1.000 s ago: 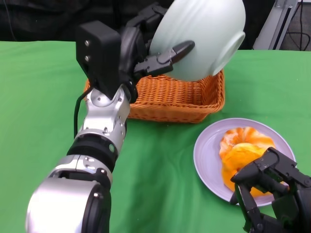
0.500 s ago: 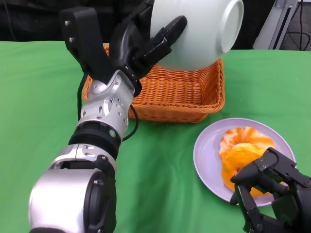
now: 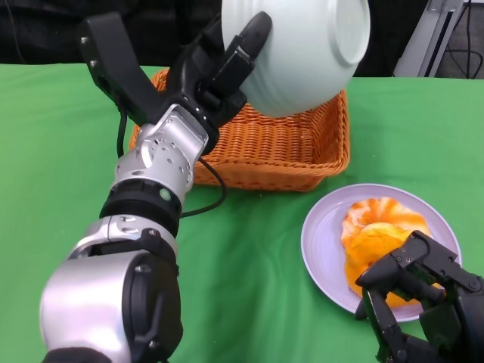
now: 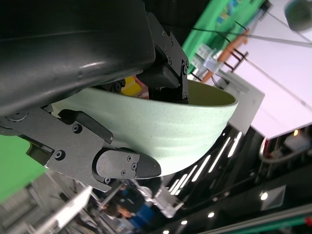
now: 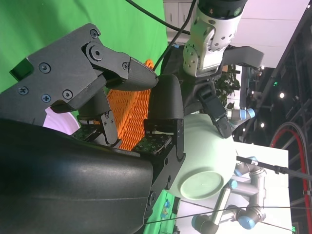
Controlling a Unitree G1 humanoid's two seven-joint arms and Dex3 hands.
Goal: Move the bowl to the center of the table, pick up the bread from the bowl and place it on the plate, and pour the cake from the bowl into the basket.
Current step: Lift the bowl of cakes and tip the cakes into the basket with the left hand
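The left hand (image 3: 219, 72) grips the bowl (image 3: 302, 53) tipped on its side over the basket (image 3: 280, 147) — base toward the camera.

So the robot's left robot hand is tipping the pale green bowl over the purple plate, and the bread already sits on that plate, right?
Not quite. The left robot hand tips the pale green bowl over the orange wicker basket, not the purple plate, as the head view shows. The bread does already sit on that plate.
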